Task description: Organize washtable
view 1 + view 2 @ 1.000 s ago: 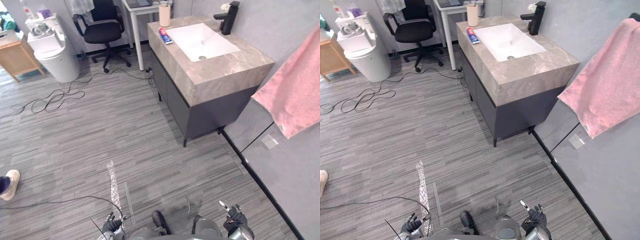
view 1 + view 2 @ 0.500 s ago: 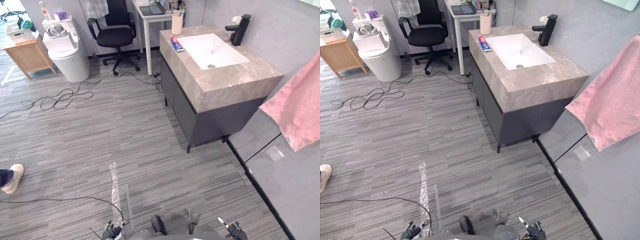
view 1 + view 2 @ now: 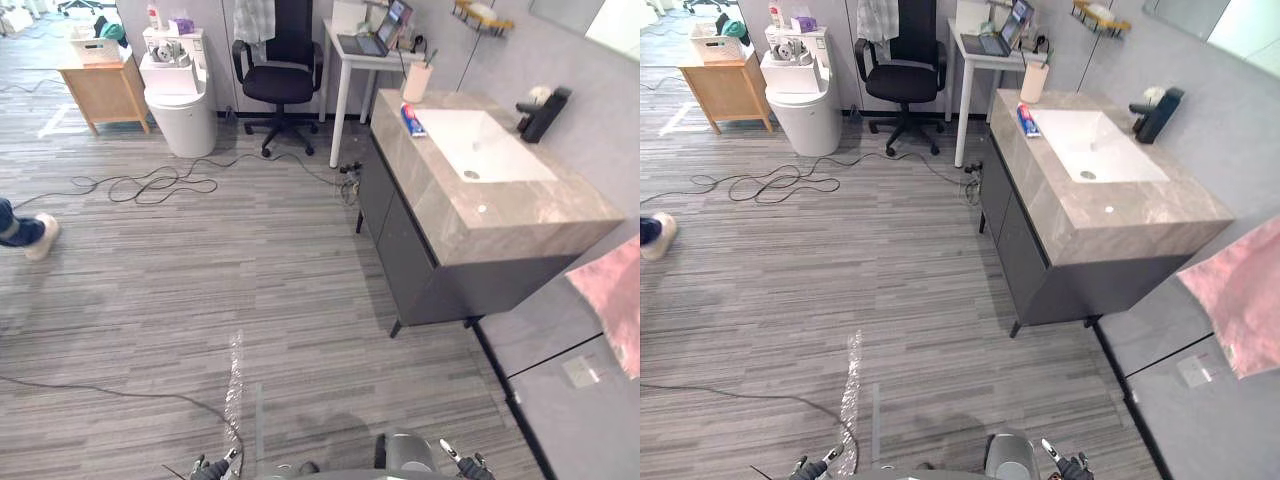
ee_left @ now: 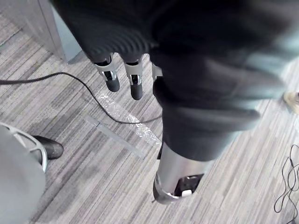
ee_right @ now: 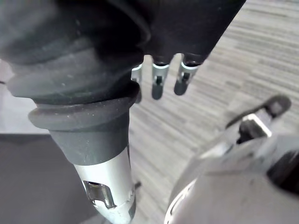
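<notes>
Both hands hang low over the floor, empty. The left hand (image 4: 111,74) has its fingers (image 4: 136,86) pointing down, straight and slightly apart, pinching nothing. The right hand (image 5: 159,80) has its fingers (image 5: 183,79) straight too, side by side, with nothing between them. Judgement: the arms are parked at the sides because no work is within reach.

Outward from the hands lies bare floor, with a strip of tape (image 3: 235,375) at lower centre.

The washtable (image 3: 520,215) stands at the upper right of the eye views, well apart from both hands. Findings on its top:
- A basin (image 3: 480,145) is sunk in the middle, with a black faucet (image 3: 541,113) on its right side.
- A tube (image 3: 411,120) lies flat on the counter, just left of the basin. It looks loose and out of place.
- A cup (image 3: 416,82) stands upright at the far corner, just beyond the tube, with something thin standing in it.
- One pale speck (image 3: 481,209) sits near the front, too small to identify.

A pink towel (image 3: 610,300) hangs against the wall at the right edge.

Judgement: organizing has not begun, and an approach to the washtable comes first.

Print: the tube shows red and blue colouring, but no lettering is legible at this range. Nothing else can be read.

A chair (image 3: 280,75), a desk (image 3: 365,55) and a person's shoe (image 3: 35,232) lie off to the left.
</notes>
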### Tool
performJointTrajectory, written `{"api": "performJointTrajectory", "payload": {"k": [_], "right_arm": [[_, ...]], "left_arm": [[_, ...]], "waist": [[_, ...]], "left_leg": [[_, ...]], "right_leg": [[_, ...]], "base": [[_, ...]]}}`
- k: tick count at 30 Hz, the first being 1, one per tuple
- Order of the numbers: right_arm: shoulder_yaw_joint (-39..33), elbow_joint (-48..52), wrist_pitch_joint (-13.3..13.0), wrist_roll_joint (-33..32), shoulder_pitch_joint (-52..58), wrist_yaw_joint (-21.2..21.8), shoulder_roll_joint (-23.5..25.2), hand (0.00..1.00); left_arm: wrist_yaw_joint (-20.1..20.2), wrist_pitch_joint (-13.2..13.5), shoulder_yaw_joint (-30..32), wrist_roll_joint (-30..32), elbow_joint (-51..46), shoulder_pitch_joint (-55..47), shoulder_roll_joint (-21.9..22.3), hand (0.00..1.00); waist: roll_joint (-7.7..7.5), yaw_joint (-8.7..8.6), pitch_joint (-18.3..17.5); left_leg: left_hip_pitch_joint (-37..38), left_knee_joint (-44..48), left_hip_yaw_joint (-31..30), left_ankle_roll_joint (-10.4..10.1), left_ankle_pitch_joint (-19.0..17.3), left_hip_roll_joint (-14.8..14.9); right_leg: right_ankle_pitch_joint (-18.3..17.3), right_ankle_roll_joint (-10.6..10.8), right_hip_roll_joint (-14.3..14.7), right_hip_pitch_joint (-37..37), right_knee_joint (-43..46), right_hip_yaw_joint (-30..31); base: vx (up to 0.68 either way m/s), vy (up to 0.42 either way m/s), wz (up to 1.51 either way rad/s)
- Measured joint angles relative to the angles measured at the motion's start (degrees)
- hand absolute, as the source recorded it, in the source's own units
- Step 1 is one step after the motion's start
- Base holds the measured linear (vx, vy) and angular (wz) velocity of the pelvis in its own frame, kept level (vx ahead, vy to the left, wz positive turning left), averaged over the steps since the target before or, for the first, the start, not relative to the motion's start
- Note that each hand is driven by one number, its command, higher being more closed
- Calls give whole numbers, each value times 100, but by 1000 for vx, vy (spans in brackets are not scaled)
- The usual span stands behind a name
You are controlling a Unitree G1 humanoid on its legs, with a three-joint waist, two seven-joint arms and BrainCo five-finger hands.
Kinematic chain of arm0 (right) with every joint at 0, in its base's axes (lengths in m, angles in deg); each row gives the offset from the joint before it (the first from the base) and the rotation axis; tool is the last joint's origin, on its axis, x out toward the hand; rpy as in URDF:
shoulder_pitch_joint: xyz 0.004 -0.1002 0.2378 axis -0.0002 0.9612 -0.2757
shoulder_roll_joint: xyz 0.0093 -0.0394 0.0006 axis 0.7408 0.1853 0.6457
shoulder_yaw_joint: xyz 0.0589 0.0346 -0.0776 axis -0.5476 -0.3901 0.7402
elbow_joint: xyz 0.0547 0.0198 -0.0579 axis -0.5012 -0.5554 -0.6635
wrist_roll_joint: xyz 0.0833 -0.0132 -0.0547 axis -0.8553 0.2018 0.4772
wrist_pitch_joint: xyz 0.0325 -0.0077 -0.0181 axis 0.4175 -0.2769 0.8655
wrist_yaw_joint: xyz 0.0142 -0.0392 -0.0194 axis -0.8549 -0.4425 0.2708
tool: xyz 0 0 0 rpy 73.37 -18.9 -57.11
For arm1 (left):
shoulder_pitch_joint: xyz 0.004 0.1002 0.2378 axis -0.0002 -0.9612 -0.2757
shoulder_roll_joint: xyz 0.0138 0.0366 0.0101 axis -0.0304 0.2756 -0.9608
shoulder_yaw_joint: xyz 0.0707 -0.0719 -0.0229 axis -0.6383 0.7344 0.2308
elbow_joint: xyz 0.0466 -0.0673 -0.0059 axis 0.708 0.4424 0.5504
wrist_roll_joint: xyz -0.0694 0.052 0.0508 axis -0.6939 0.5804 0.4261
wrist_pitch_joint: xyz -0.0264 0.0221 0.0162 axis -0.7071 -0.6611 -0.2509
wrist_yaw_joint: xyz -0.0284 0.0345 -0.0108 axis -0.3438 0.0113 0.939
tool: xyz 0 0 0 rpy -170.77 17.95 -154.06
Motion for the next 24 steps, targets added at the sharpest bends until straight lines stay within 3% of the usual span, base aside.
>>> {"api": "performJointTrajectory", "payload": {"k": [1, 2, 3, 4, 5, 6, 7, 8, 10, 11, 12, 13, 15, 17, 19, 21, 24], "right_arm": [[-70, -125, -11, -37, 21, 7, 11, 0], [-174, -120, -37, -38, 45, 4, 9, 0], [-326, -311, 10, -58, 57, -27, 15, 0], [-332, -407, 27, -62, 125, -15, 13, 0], [-366, -458, 50, -66, 167, -17, 12, 0], [-452, -506, 116, -79, 210, -21, 13, 0], [-525, -504, 142, -85, 258, -26, 11, 0], [-545, -503, 142, -85, 278, -26, 12, 0], [-691, -422, 142, -80, 363, -20, 25, 0], [-769, -377, 136, -72, 226, -31, -101, 0], [-780, -305, 127, -72, 181, -37, -122, 0], [-754, -49, 67, -75, 67, -37, -106, 0], [-737, -38, 42, -102, -172, -79, -64, 0], [-607, -157, 32, -76, -416, -159, -38, 0], [-441, -151, 10, -71, -653, -199, -49, 0], [-380, -133, -30, -58, -788, -219, -38, 0], [-163, -40, -48, -42, -701, -236, 0, 0]], "left_arm": [[7, 12, 41, 1, -29, 149, -25, 0], [5, 17, -16, 1, -22, 286, 20, 0], [-1, 3, -20, 1, 60, 424, 0, 0], [6, 6, -40, 7, 50, 462, -39, 0], [7, 8, -72, 10, 49, 499, -25, 0], [5, 9, -68, 20, 47, 556, -23, 0], [6, 12, -72, 24, 31, 550, -18, 0], [8, 16, -69, 27, 21, 525, -23, 0], [14, 21, -60, 123, -13, 357, -75, 0], [-7, -5, 18, 159, 33, 311, 0, 0], [4, 2, 29, 164, 16, 234, 41, 0], [6, 3, 167, 133, -9, 176, 95, 0], [9, 14, 219, 14, -57, 117, 32, 0], [8, 33, 209, -36, -171, 134, -44, 0], [11, 47, 225, -62, -173, 131, -50, 0], [10, 47, 229, -74, -172, 144, -50, 0], [11, 47, 222, -69, -167, 108, -47, 0]], "waist": [[-102, -98, 39], [15, -142, 157], [-54, -77, 242], [-40, -150, 242], [-30, -210, 247], [28, -303, 244], [151, -337, 215], [201, -368, 185], [122, -466, 12], [300, -470, -44], [456, -456, -93], [670, -373, -101], [685, -325, -83], [398, -204, -26], [272, -179, -3], [161, -116, 54], [94, -73, 107]], "left_leg": [[-135, 862, 361, 232, -367, 371], [-136, 1091, 331, 243, -468, 610], [86, 928, 241, 237, -464, 326], [307, 579, 120, 225, -432, 113], [455, 398, 27, 221, -399, 1], [740, 95, -99, 195, -388, -127], [910, 22, -210, 9, -486, -109], [986, 73, -302, -83, -532, -83], [958, 941, -503, -351, -682, -112], [667, 2055, -508, -433, -727, 113], [410, 2721, -479, -532, -568, 369], [-133, 4366, -432, -747, 371, 758], [-540, 5567, -175, -648, 434, 1367], [-796, 6198, 269, -265, 170, 1972], [-1165, 6034, 341, -77, -9, 2187], [-1528, 5429, 214, -189, -218, 2250], [-2232, 4013, -582, -358, -263, 2127]], "right_leg": [[23, 181, -35, -143, -896, -173], [67, 261, 45, -184, -1256, -338], [297, 435, 28, -199, -2292, -370], [628, 426, 61, -219, -3255, -522], [720, 412, 66, -258, -3535, -629], [861, 231, 132, -396, -3687, -871], [906, -163, 323, -494, -3501, -1104], [893, -311, 412, -517, -3371, -1166], [1100, -892, 708, -276, -3250, -1350], [1168, -1164, 927, -119, -3177, -1220], [1098, -1271, 977, -50, -3200, -1190], [806, -1162, 1238, 262, -3329, -962], [572, -1106, 1420, 654, -3396, -679], [418, -972, 1428, 1394, -3589, -81], [361, -843, 1318, 1829, -3864, 382], [270, -637, 1125, 2068, -3948, 818], [-39, -193, 729, 2412, -3977, 1270]], "base": [[371, 69, 48], [450, -5, 34], [548, 9, 34], [552, 61, 32], [591, 105, 65], [417, 64, 69], [424, 51, 71], [510, 16, 79], [845, -94, 71], [927, -119, 18], [890, -43, -39], [698, 45, -70], [657, 54, -83], [652, 74, -97], [464, 153, -93], [422, 279, -105], [348, 376, -69]]}}
